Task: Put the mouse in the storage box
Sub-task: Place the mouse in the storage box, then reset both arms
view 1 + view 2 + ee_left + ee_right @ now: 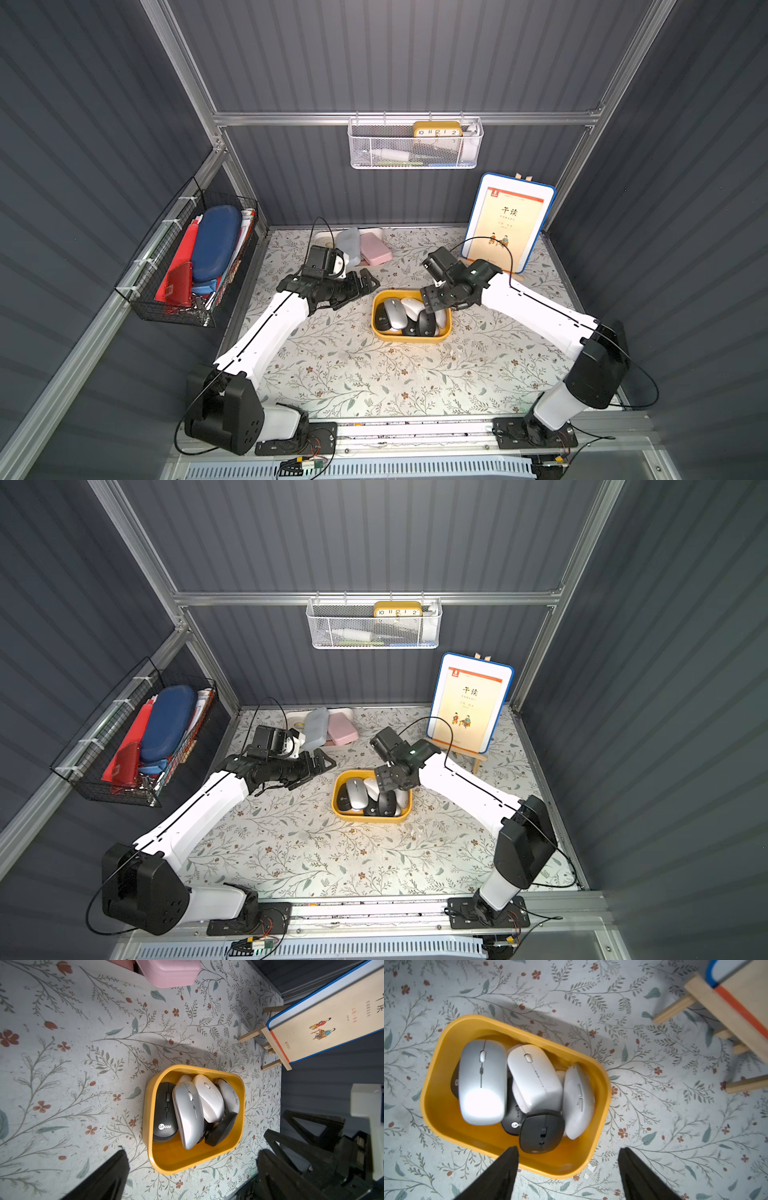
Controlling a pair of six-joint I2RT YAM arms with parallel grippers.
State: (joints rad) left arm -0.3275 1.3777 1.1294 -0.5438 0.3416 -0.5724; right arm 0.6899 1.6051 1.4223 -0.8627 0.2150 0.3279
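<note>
The black mouse lies in the yellow storage box, low in the middle of the right wrist view, on top of the pile and overlapping a black Lecoo mouse. Beside it in the box are a silver mouse, a white mouse and another white mouse tipped on its side against the wall. The right gripper hangs over the box's near rim, its black fingers spread apart, gripping nothing and touching no mouse. In both top views the box sits mid-frame on the floral table cover, with the right gripper over its upper right corner. The left gripper hovers just left of the box, fingers fully spread and empty. A book on a wooden easel stands at upper right.
</note>
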